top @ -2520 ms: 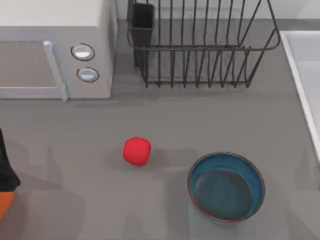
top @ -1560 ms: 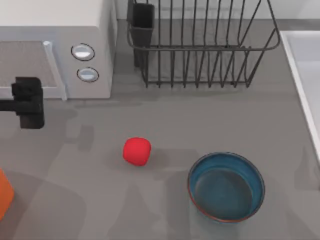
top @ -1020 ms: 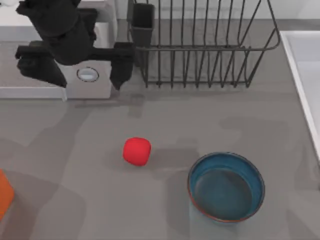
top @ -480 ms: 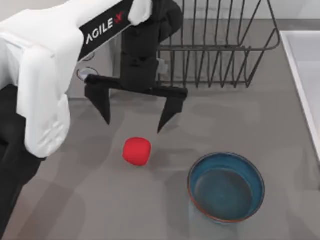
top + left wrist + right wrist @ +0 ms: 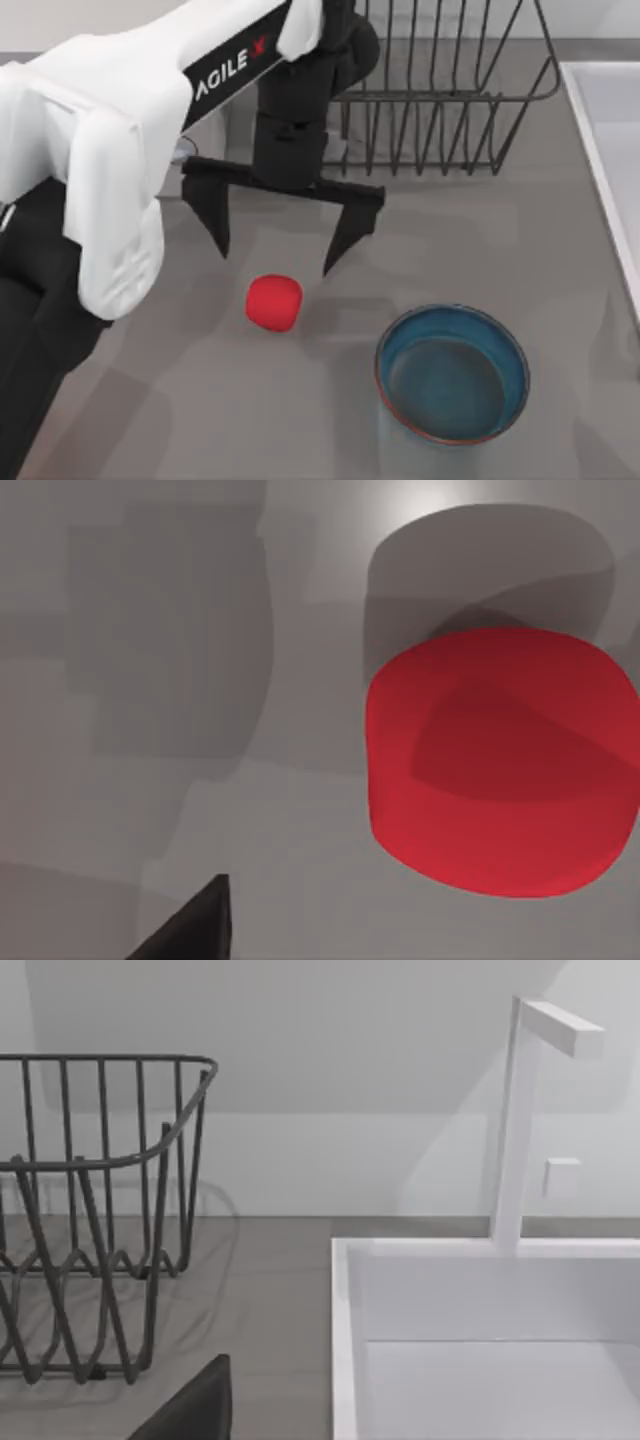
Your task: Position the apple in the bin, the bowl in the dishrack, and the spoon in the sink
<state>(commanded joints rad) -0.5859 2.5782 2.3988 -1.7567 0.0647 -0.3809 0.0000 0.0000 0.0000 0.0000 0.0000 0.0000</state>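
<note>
Near the middle of the grey table (image 5: 480,240), the small bright-red matte apple (image 5: 274,303) lies on the bare surface, and the left gripper (image 5: 276,248) hangs just above and behind it, released, its two dark fingers (image 5: 214,215) spread wide to either side of the apple's far edge without touching it. The white left arm (image 5: 120,130), lettered AGILE, reaches in from the top view's left edge and crosses in front of the white box-shaped microwave (image 5: 205,140). In the left wrist view the apple (image 5: 500,765) looms large and close on the grey surface, with one dark fingertip (image 5: 190,925) poking into view, apart from the fruit. The round deep teal-blue bowl with its thin reddish-brown rim (image 5: 452,374) stands upright to the right of the apple and nearer the front edge, well apart from the gripper. The large dark wire dishrack (image 5: 440,90) sits at the back of the table, behind the gripper. The pale grey-white sink (image 5: 610,140) with its raised rim runs along the top view's right edge. The right wrist view looks at the dishrack's end (image 5: 100,1220), the sink basin (image 5: 480,1330) beside it, and a white angular tap (image 5: 525,1120) at the basin's back rim; whether the right gripper's fingers are parted I cannot tell
</note>
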